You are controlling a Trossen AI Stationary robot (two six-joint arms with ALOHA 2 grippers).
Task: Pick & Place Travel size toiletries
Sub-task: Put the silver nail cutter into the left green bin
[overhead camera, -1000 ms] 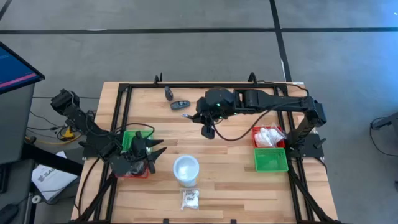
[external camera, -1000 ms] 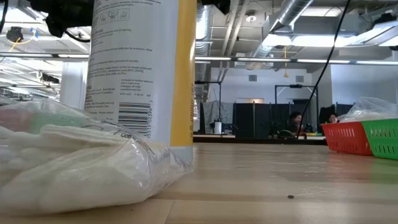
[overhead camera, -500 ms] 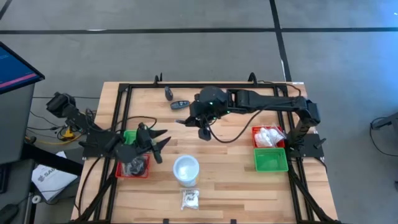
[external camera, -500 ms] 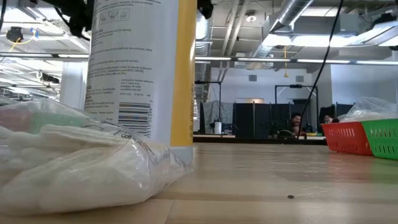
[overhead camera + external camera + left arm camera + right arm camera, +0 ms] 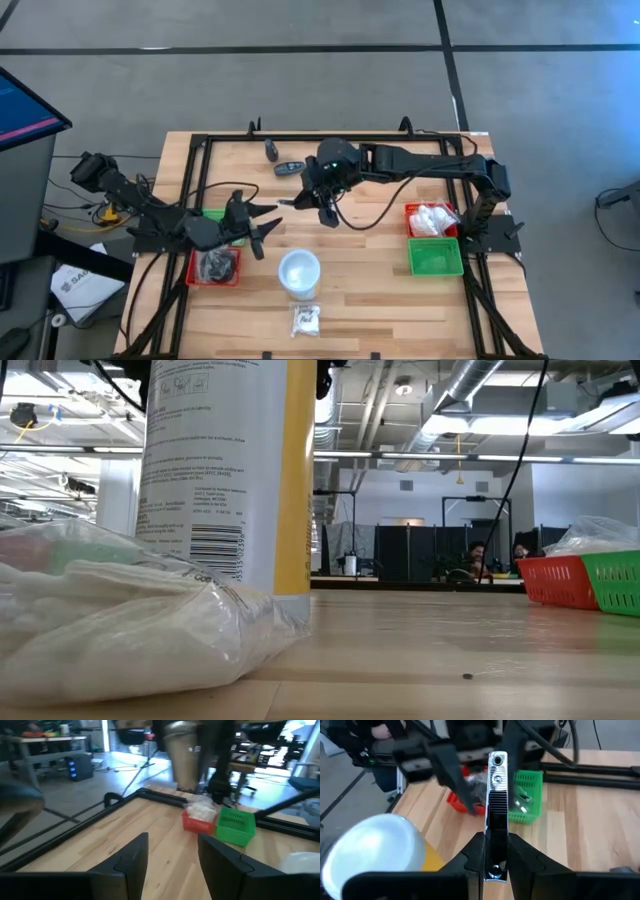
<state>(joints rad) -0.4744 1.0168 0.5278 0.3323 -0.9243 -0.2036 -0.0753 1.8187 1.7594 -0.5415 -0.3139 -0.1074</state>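
Note:
My right gripper (image 5: 322, 203) hovers over the table's middle, shut on a thin silver-and-black stick (image 5: 497, 805). My left gripper (image 5: 256, 226) hangs open above bare wood just right of the left-hand trays; its fingers (image 5: 131, 861) hold nothing. Two small dark oblong pieces (image 5: 290, 168) lie near the far edge. A white pack in a clear wrapper (image 5: 306, 320) lies by the near edge and fills the low view's corner (image 5: 120, 630). The left red tray (image 5: 215, 267) holds dark items; the right red tray (image 5: 431, 220) holds white wrapped pieces. My right gripper pinches the stick by its near end (image 5: 496, 851) between the two fingers (image 5: 473, 856). The stick lies along the fingers and juts out forward past their ends. It is lifted clear of the table.
A white round can (image 5: 299, 272) stands between the grippers and the near edge, tall in the low view (image 5: 220, 460). A green tray (image 5: 435, 257) sits beside the right red one; another green tray (image 5: 212, 215) lies partly under my left arm. A black frame rims the table.
My left gripper has moved from above the left trays toward the table's right and a little toward the far edge, staying open. My right gripper has drifted slightly toward the table's left and turned, still shut on the stick.

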